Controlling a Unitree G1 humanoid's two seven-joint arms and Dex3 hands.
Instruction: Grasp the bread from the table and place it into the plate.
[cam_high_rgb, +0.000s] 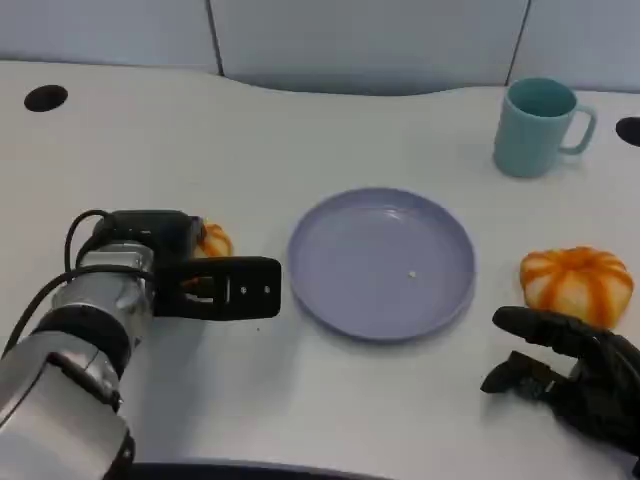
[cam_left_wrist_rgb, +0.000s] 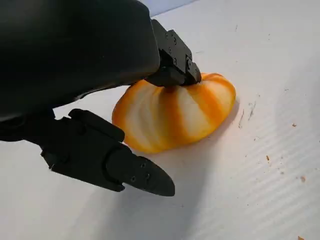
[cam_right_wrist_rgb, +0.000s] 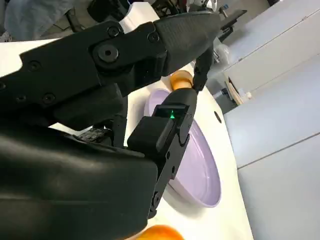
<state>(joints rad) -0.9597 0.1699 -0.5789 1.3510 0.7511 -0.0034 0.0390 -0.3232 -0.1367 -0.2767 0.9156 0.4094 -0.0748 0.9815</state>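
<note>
An orange-and-white striped bread (cam_high_rgb: 214, 241) lies on the white table left of the lilac plate (cam_high_rgb: 380, 265), mostly hidden under my left hand (cam_high_rgb: 185, 268). In the left wrist view one fingertip touches the top of this bread (cam_left_wrist_rgb: 175, 117) while another finger (cam_left_wrist_rgb: 125, 167) lies beside it, apart from it; the bread rests on the table. A second bread (cam_high_rgb: 577, 283) lies right of the plate. My right hand (cam_high_rgb: 570, 378) sits just in front of it, fingers spread and holding nothing. The right wrist view shows the plate (cam_right_wrist_rgb: 200, 172) beyond the right hand (cam_right_wrist_rgb: 100, 100).
A teal mug (cam_high_rgb: 540, 126) stands at the back right, behind the plate. Two dark round holes (cam_high_rgb: 45, 98) mark the table's far corners. The plate holds nothing but a small crumb. Open table lies between the plate and the front edge.
</note>
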